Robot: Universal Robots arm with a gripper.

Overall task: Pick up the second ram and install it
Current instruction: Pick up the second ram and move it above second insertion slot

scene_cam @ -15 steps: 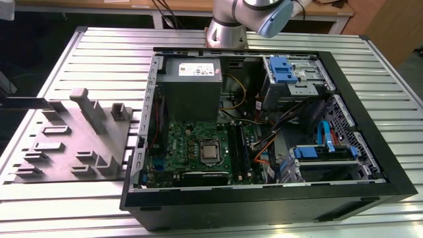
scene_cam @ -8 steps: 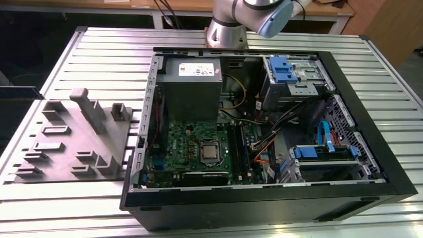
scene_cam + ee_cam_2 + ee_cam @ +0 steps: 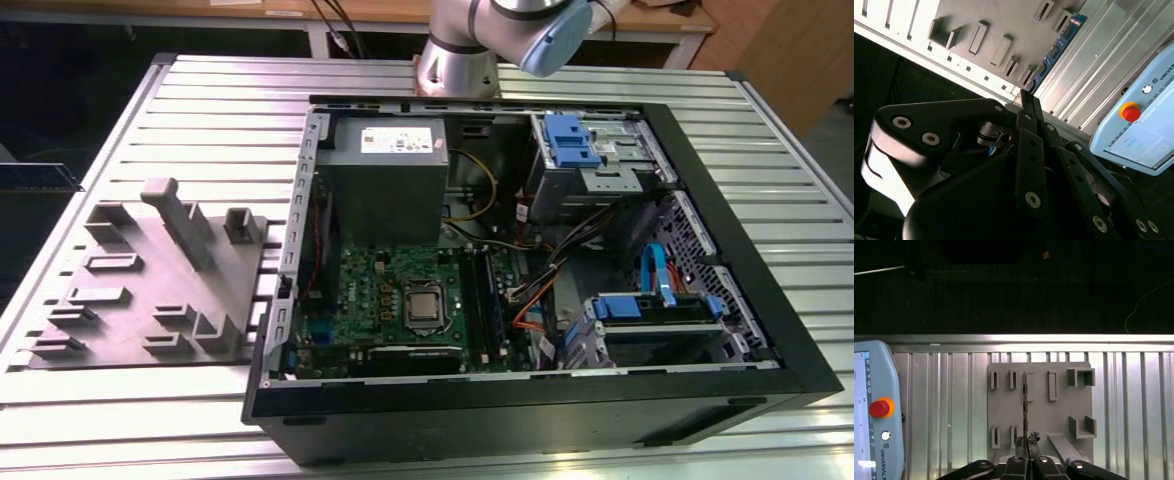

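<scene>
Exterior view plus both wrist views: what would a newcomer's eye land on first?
The open computer case lies on the slatted table, its green board bared, in the middle of the exterior view. In the first wrist view the hand is shut on the second ram, seen edge-on against the grey fixture plate, and a red button stands out on a pale pendant.

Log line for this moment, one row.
gripper: shut on second ram | position: above grey fixture plate | install: not yet done

Open computer case (image 3: 534, 420) on slatted table (image 3: 227, 110), green board (image 3: 380, 280) inside, grey fixture plate (image 3: 134, 300) beside it, robot arm (image 3: 461, 55) above
</scene>
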